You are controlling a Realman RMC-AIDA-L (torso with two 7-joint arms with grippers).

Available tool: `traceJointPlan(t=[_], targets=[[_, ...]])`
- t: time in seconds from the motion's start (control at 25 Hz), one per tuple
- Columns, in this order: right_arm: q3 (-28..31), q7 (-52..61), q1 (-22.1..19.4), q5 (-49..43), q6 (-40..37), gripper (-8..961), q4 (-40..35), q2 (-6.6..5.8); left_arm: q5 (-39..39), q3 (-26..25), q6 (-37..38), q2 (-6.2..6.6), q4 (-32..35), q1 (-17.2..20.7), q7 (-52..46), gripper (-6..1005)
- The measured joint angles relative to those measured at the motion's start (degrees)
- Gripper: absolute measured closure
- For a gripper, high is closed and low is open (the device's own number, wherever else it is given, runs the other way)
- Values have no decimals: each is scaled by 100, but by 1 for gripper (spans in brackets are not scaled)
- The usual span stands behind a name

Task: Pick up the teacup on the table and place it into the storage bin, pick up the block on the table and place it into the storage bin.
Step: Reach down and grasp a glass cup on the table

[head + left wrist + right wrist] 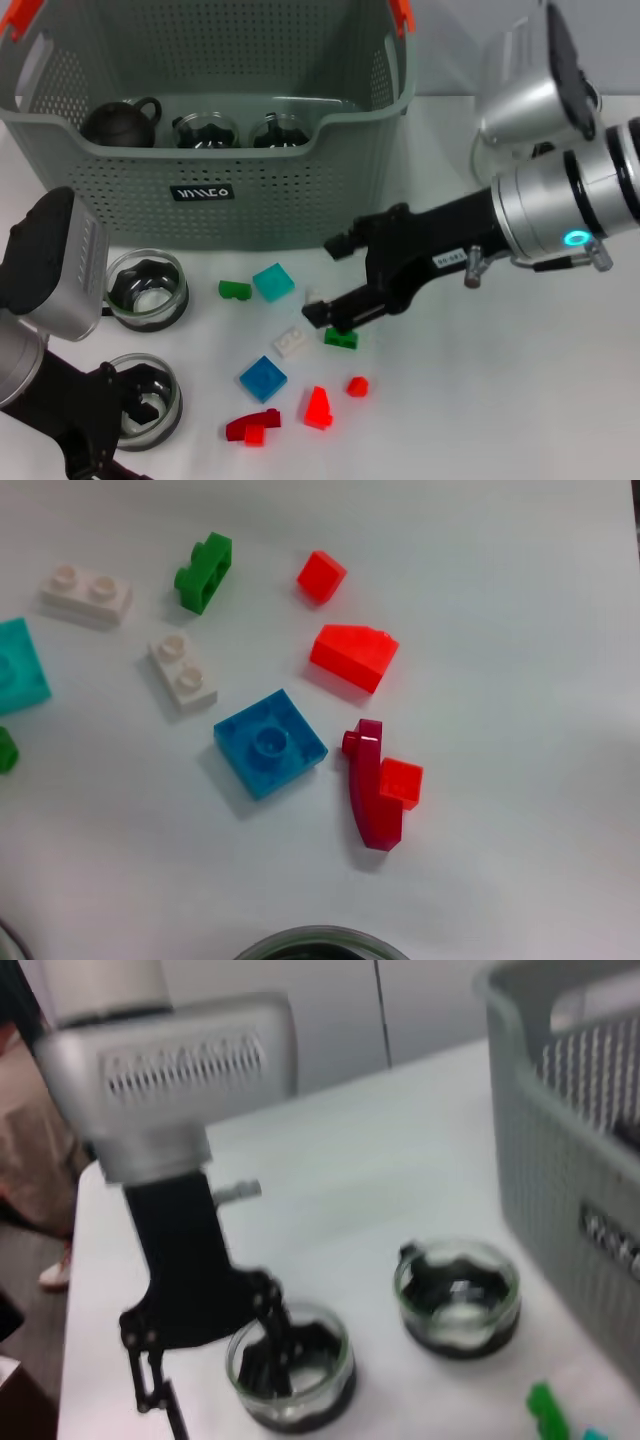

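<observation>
My left gripper [140, 400] reaches into a glass teacup [150, 400], and its fingers are spread. The right gripper [335, 285] covers part of a white block [312, 298] and a green block [341, 339], so contact there is unclear to me. On the left wrist camera, that teacup [320, 945] is cut off at the picture's edge. The storage bin [200, 170] loses its far rim past the frame.

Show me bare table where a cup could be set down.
Best patch: the white table below the right arm, right of the red blocks. Crowded: the strip before the bin, filled by scattered blocks, two glass cups and both grippers, right and left.
</observation>
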Motion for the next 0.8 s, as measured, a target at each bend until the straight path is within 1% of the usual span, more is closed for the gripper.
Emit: traceJointPlan(t=[0.12, 0.2, 0.64, 0.8], targets=[[39, -15, 197, -82, -40, 23, 486, -1, 0, 1, -2, -5, -26, -4, -13, 282], [44, -36, 261, -96, -27, 23, 654, 0, 0, 1, -16, -6, -52, -6, -41, 287], [12, -38, 284, -60, 51, 23, 716, 30, 0, 52, -143, -7, -160, -52, -259, 315], [38, -15, 286, -60, 55, 23, 715, 33, -3, 37, -121, 12, -161, -88, -306, 325]])
